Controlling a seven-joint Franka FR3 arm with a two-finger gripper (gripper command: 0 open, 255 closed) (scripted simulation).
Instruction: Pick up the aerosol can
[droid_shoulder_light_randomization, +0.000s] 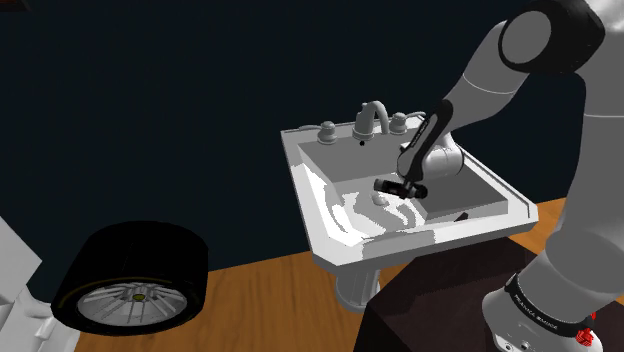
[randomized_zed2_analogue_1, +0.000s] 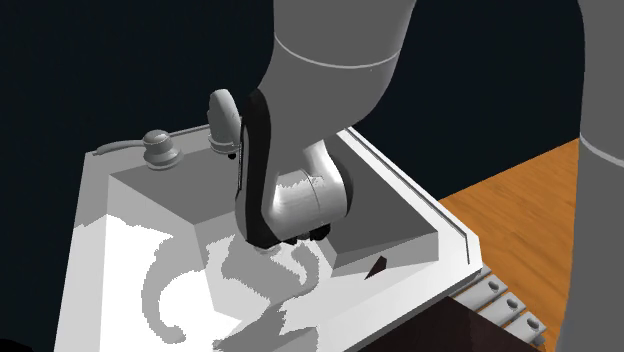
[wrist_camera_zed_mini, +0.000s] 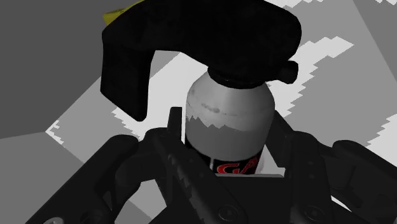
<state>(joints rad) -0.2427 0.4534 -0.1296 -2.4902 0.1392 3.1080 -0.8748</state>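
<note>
A wooden floor (droid_shoulder_light_randomization: 270, 300) ran along the bottom of the shoulder view. The white arm (droid_shoulder_light_randomization: 470, 95) came down from the upper right of that frame towards its middle. Below it a white sink (droid_shoulder_light_randomization: 395, 248) sat right of centre, its basin patched with light and grey. A black tyre on a pale rim (droid_shoulder_light_randomization: 130, 275) stood at the lower left, well apart from the sink. The dark stand (droid_shoulder_light_randomization: 430, 300) filled the lower right corner. A curved faucet (droid_shoulder_light_randomization: 372, 115) rose from the sink's far rim, with round knobs on either side.

In the wrist view the aerosol can (wrist_camera_zed_mini: 229, 124), pale grey with a black trigger cap and red lettering on a dark band, was clasped between the jaws, which pressed its body from both sides. In the shoulder view the hand was inside the basin, just right of centre.
</note>
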